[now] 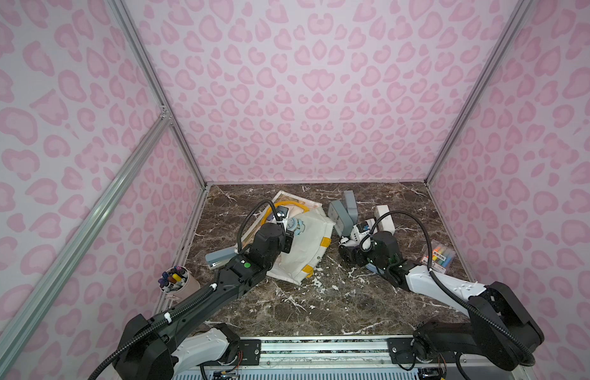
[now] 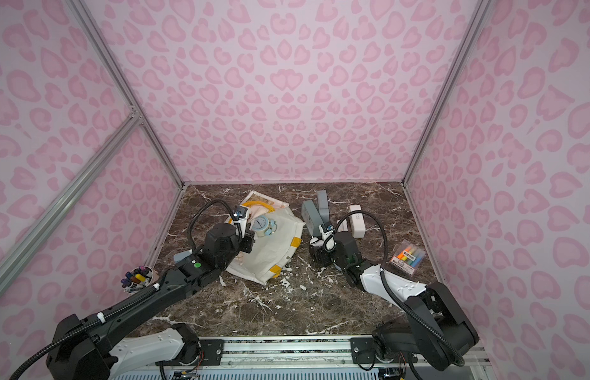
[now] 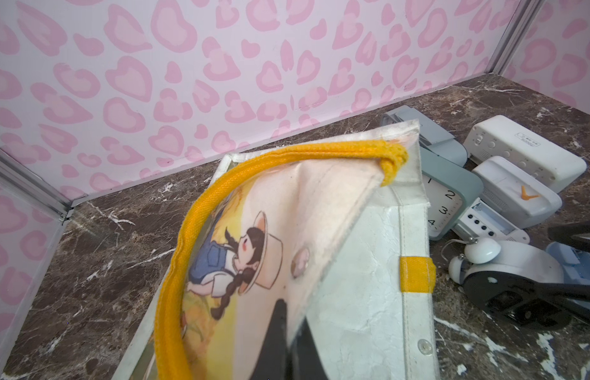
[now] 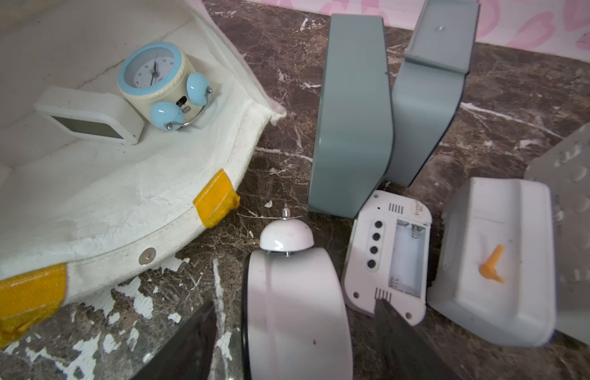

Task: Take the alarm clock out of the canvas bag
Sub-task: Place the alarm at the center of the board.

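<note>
One dark marble table [image 1: 320, 302] carries everything. Next in size, the canvas bag [image 1: 303, 253] lies flat left of the middle, its mouth turned toward the right arm. The left gripper [image 3: 292, 345] is clamped on the rim of the bag's printed upper panel and holds it lifted, so the mouth gapes. A yellow strap handle [image 3: 195, 230] arcs over that panel.

Just outside the mouth a grey square clock [image 4: 349, 115] stands on the marble with a second grey clock [image 4: 428, 98] close against it. Beside them lie a white box clock [image 4: 494, 263] with an orange mark and a face-down digital clock [image 4: 386, 253] with its battery bay uncovered.

The white bell clock [image 4: 297, 312] rests on the table outside the bag, near the rim. The right gripper [image 4: 293, 302] straddles it with the jaws spread, a gap showing on each side, so nothing is held.

Along the table's edges sit a cup of markers [image 1: 176, 279], a stapler [image 1: 221, 256] and a pack of highlighters [image 1: 440, 258].

Inside the bag, on its lower panel, lies the blue-belled alarm clock [image 4: 155, 82]. A small white digital clock [image 4: 89, 118] lies just beside it.
</note>
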Tool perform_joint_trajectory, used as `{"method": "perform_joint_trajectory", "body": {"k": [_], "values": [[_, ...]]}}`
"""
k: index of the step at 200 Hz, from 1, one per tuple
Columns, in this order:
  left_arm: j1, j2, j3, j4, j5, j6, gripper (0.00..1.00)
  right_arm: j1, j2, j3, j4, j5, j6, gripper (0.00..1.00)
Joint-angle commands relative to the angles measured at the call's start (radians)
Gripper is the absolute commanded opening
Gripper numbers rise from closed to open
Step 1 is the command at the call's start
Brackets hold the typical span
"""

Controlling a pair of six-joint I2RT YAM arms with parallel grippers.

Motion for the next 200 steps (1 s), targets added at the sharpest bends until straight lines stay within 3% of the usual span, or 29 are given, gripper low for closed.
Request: {"method": "perform_joint_trajectory", "body": {"k": [1,96,126,200], "values": [[0.001,-0.004,-0.008,0.015,-0.020,0.000,0.03,0.003,-0.022,-0.008,0.030,0.021,0.028,0.75],[-0.008,-0.004,-0.016,0.060,-0.040,0.010,0.03,0.154,0.001,0.013,0.144,0.094,0.350,0.69],[-0.009,-0.001,-0.013,0.057,-0.039,0.015,0.03,0.177,0.056,0.028,0.198,0.096,0.477,0.68],[-0.026,0.007,-0.013,0.072,-0.058,0.036,0.03,0.248,0.214,0.144,0.247,0.044,0.644,0.67]]}}
